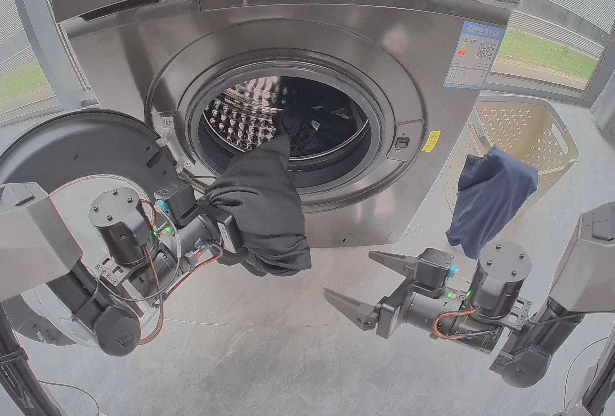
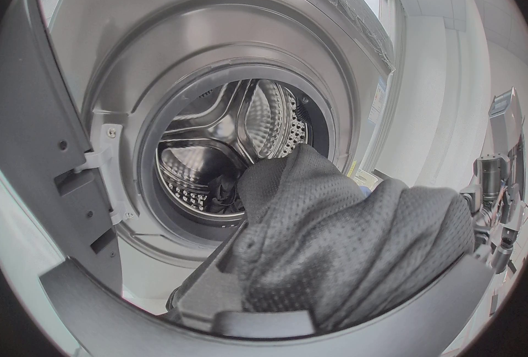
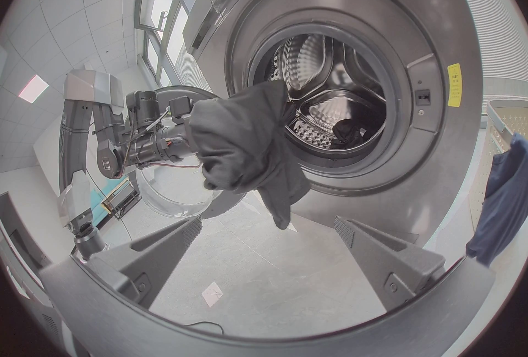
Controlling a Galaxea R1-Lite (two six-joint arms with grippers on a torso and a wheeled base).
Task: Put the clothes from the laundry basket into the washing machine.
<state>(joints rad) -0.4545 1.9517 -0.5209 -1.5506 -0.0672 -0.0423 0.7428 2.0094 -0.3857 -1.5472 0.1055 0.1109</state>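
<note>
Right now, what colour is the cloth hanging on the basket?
Navy blue cloth; clearest in head view.

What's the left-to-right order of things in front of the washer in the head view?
Open door → black garment → right gripper, jaws open → blue garment. I left out the basket because the blue garment overlaps it.

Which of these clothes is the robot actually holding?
The black garment in its left hand, by the washing machine. The navy garment hangs on the laundry basket; another dark piece lies in the drum.
</note>
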